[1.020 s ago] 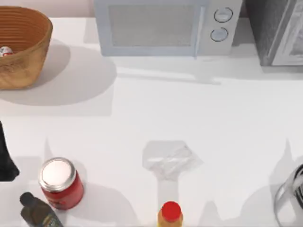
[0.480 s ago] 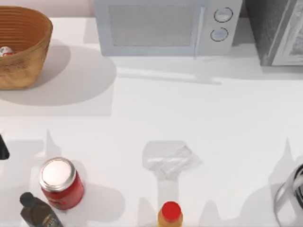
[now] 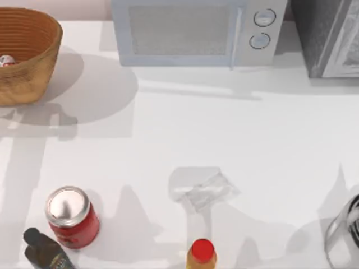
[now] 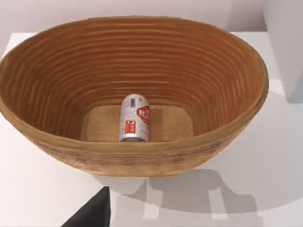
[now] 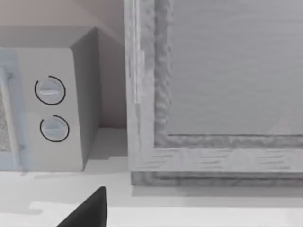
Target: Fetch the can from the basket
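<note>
The can is a small white cylinder with red label markings. It lies on its side on the flat floor of the basket, and one round end faces the left wrist camera. In the top view, a small part of the can shows white and red inside the basket, at the far left corner of the table.

The basket is a deep, oval, orange-brown wicker vessel with ribbed walls. It stands upright on the white table. Nothing else lies in it.

The left gripper shows as a dark finger tip at the lower edge of the left wrist view. It is outside the basket, on the near side of the wall, and well apart from the can. It holds nothing. Whether its fingers are spread or closed cannot be determined. The right gripper shows as a dark finger tip in the right wrist view, facing the microwave and a grey cabinet. Its finger state also cannot be determined.

Compared with one second ago, the dark left arm that was visible at the left edge of the top view has left that view. Arm shadows now fall across the table below the basket. The can, the basket, the red can, the dark bottle and the red-capped bottle have not moved.
</note>
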`<state>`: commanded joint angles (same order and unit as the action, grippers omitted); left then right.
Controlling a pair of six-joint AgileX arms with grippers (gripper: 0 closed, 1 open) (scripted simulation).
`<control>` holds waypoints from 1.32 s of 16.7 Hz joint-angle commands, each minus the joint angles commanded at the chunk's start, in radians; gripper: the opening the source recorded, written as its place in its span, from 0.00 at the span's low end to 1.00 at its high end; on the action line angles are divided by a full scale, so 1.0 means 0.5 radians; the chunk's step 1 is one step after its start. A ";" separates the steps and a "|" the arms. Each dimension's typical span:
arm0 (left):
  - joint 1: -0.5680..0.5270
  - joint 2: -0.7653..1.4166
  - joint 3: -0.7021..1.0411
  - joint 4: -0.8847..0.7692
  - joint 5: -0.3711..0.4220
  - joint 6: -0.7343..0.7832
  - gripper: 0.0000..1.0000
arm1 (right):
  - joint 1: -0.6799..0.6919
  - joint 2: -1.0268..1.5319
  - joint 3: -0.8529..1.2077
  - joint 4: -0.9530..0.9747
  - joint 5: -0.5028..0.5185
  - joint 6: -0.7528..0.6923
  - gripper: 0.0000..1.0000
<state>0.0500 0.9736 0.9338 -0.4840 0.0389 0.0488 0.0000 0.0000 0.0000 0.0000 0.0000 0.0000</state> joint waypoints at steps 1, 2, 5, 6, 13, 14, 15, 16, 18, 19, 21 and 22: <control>0.011 0.208 0.196 -0.103 0.008 0.012 1.00 | 0.000 0.000 0.000 0.000 0.000 0.000 1.00; 0.022 0.418 0.394 -0.208 0.016 0.025 1.00 | 0.000 0.000 0.000 0.000 0.000 0.000 1.00; 0.058 1.049 0.986 -0.522 0.039 0.065 1.00 | 0.000 0.000 0.000 0.000 0.000 0.000 1.00; 0.069 1.255 1.178 -0.624 0.047 0.079 1.00 | 0.000 0.000 0.000 0.000 0.000 0.000 1.00; 0.143 2.489 2.344 -1.249 0.087 0.173 1.00 | 0.000 0.000 0.000 0.000 0.000 0.000 1.00; 0.151 2.622 2.470 -1.317 0.091 0.185 1.00 | 0.000 0.000 0.000 0.000 0.000 0.000 1.00; 0.159 2.740 2.583 -1.378 0.095 0.195 1.00 | 0.000 0.000 0.000 0.000 0.000 0.000 1.00; 0.165 2.839 2.677 -1.429 0.097 0.204 1.00 | 0.000 0.000 0.000 0.000 0.000 0.000 1.00; 0.174 2.981 2.813 -1.503 0.101 0.217 1.00 | 0.000 0.000 0.000 0.000 0.000 0.000 1.00; 0.177 3.024 2.854 -1.525 0.103 0.221 1.00 | 0.000 0.000 0.000 0.000 0.000 0.000 1.00; 0.178 3.047 2.876 -1.537 0.103 0.224 1.00 | 0.000 0.000 0.000 0.000 0.000 0.000 1.00; 0.178 3.047 2.876 -1.537 0.103 0.224 1.00 | 0.000 0.000 0.000 0.000 0.000 0.000 1.00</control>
<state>0.1392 2.4969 2.3719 -1.2527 0.0904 0.1606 0.0000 0.0000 0.0000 0.0000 0.0000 0.0000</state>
